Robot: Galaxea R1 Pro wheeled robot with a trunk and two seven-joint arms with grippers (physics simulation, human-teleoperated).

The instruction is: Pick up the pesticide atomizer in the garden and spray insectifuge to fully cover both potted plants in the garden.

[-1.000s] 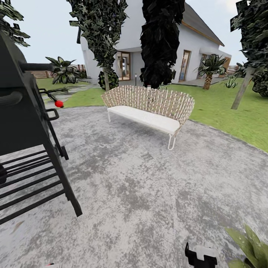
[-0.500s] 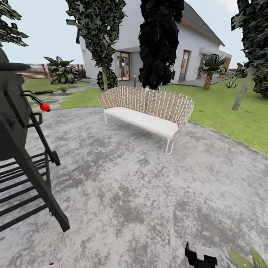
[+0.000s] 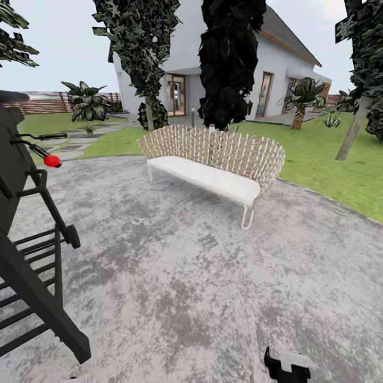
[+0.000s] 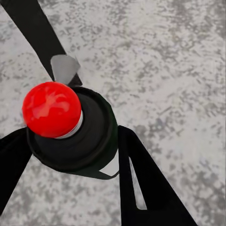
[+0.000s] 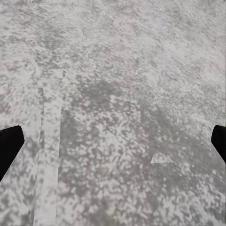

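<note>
The black grill (image 3: pixel 32 298) was cut off by the head view's left edge, only its legs, shelf bars and a red knob (image 3: pixel 52 160) showing. In the left wrist view a red dome (image 4: pixel 51 109) on a black round body sat between the dark fingers of your left gripper (image 4: pixel 70 141). I could not tell what it was, nor whether that gripper was clenched or loose.

Your right gripper (image 5: pixel 113 141) hung released, with its two dark fingertips far apart above the mottled grey patio (image 3: pixel 175 266) of the garden (image 3: pixel 319 154). The lawn lay well beyond it, behind the wicker bench (image 3: pixel 213 159).

Since a second before, the camera had swung. The grill slid further out at the left, and the olive-green leaves at the bottom right corner passed out of the picture.
</note>
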